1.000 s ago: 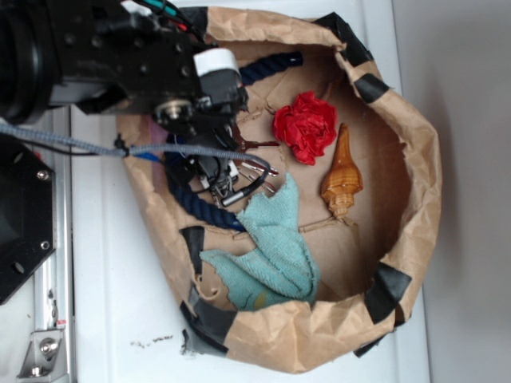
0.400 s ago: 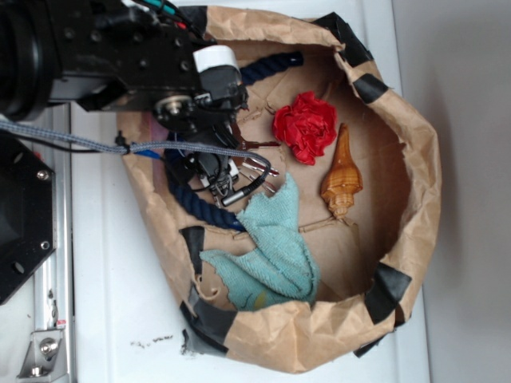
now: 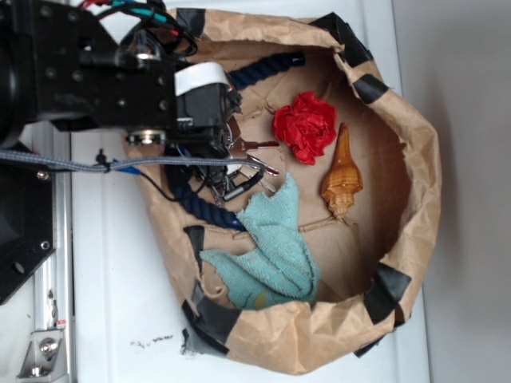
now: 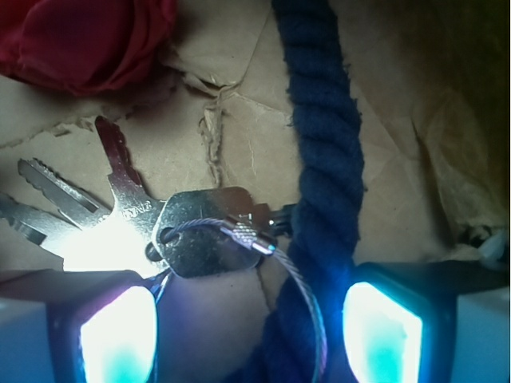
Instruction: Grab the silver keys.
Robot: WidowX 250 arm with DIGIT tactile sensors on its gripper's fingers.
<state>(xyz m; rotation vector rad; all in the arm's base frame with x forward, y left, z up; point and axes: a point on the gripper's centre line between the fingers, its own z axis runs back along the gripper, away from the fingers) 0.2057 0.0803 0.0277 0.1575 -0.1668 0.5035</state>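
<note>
Now the pincer [image 4: 249, 319] stands open, its two lit pads wide apart and empty, low over the floor of the paper bag [image 3: 415, 199]. Taking the dark blue rope [image 4: 319, 159] as the landmark: the silver keys [image 4: 128, 215] lie fanned just to its left in the wrist view, their wire ring [image 4: 295, 279] looping against it. The step in hand looks like the final approach. Next it must settle over the key heads and close without catching the rope.
</note>
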